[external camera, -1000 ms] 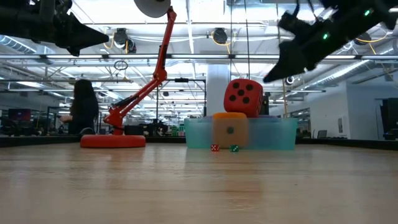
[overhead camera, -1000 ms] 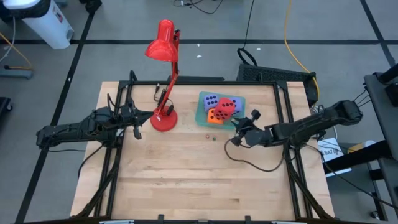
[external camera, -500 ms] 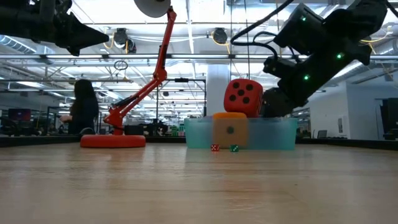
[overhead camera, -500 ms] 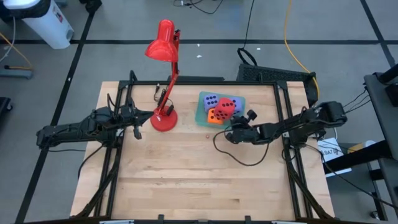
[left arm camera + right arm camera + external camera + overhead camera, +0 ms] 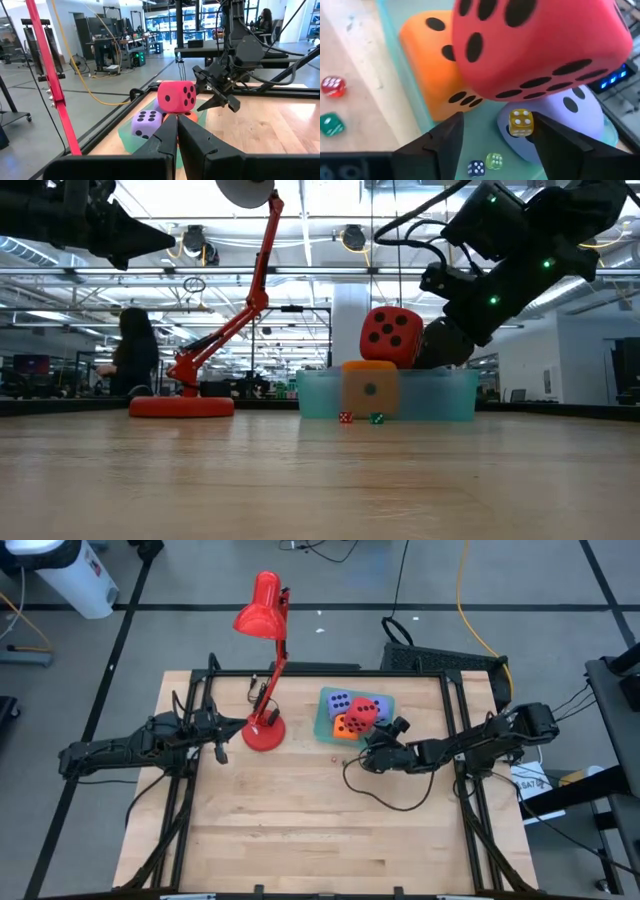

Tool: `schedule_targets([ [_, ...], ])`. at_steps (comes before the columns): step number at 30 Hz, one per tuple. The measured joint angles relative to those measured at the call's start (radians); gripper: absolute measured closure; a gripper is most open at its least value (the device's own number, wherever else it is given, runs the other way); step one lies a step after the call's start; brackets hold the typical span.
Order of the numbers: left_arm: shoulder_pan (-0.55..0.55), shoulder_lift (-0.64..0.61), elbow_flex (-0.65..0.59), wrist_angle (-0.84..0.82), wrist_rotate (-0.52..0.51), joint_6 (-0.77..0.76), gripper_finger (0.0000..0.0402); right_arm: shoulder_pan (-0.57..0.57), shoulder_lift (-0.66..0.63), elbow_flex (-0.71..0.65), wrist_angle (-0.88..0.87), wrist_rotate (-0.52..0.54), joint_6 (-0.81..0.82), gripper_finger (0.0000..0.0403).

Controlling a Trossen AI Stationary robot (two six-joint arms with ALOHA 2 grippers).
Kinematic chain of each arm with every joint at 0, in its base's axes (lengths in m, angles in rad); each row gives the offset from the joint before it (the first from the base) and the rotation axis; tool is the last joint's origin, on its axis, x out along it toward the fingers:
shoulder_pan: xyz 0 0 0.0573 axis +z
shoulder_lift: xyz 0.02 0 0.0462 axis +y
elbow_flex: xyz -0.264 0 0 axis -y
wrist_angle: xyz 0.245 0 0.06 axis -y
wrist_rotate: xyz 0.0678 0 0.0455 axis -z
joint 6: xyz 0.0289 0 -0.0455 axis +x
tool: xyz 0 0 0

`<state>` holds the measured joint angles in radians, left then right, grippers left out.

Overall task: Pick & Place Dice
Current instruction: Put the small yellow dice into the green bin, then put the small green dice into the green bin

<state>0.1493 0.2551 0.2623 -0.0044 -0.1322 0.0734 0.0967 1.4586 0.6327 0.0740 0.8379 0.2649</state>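
As right hand (image 5: 371, 752) gapes beside tray (image 5: 327, 730), red die (image 5: 363, 714) just ahead.

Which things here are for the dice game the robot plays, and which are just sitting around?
For the job:
red die
orange die
purple die
teal tray
right hand, open

Just lying about:
red lamp
left hand, waiting

Both arms are dark, near-black, built of slim jointed segments. A loose black cable (image 5: 385, 795) loops off the right arm's wrist. Small green lights dot the right arm's housing. The left end effector (image 5: 176, 134) shows two flat, wedge-shaped black fingers (image 5: 161, 140), matte and angular.
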Motion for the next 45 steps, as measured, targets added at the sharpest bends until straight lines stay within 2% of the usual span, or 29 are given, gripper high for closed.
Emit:
schedule_targets([
  [3, 0.000, 0.000, 0.000, -0.001, 0.000, 0.000, 0.0376, 0.017, -0.001, -0.002, 0.001, -0.001, -0.047, 0.0190],
  [10, 0.000, 0.000, 0.000, -0.002, 0.000, -0.001, 0.0376, 0.030, -0.001, -0.016, 0.013, -0.003, -0.048, 0.0240],
  [15, 0.000, 0.000, 0.000, -0.002, 0.000, -0.003, 0.0376, 0.030, -0.010, -0.020, 0.018, -0.002, -0.043, 0.0244],
  [19, 0.000, 0.000, 0.000, -0.002, 0.000, -0.004, 0.0376, 0.039, -0.082, -0.023, 0.062, -0.002, -0.058, 0.0238],
  [24, 0.000, 0.000, 0.000, -0.003, 0.000, -0.003, 0.0376, 0.111, -0.218, -0.022, 0.167, -0.005, -0.124, 0.0236],
  [26, 0.000, 0.000, 0.000, -0.004, 0.000, 0.000, 0.0376, 0.150, -0.260, -0.022, 0.204, -0.044, -0.137, 0.0250],
  [29, 0.000, 0.000, 0.000, -0.004, 0.000, 0.000, 0.0376, 0.203, -0.278, -0.022, 0.231, -0.096, -0.143, 0.0303],
  [32, 0.000, 0.000, 0.000, -0.004, 0.000, 0.000, 0.0376, 0.252, -0.257, -0.060, 0.293, -0.123, -0.101, 0.0373],
  [34, 0.000, 0.000, 0.000, -0.004, 0.000, 0.000, 0.0376, 0.273, -0.215, -0.098, 0.360, -0.145, -0.070, 0.0394],
  [38, 0.000, 0.000, 0.000, -0.001, 0.000, -0.002, 0.0376, 0.287, -0.125, -0.164, 0.523, -0.217, -0.041, 0.0378],
  [45, -0.001, 0.000, 0.000, 0.008, 0.000, -0.005, 0.0376, 0.282, -0.021, -0.185, 0.684, -0.214, -0.054, 0.0389],
])
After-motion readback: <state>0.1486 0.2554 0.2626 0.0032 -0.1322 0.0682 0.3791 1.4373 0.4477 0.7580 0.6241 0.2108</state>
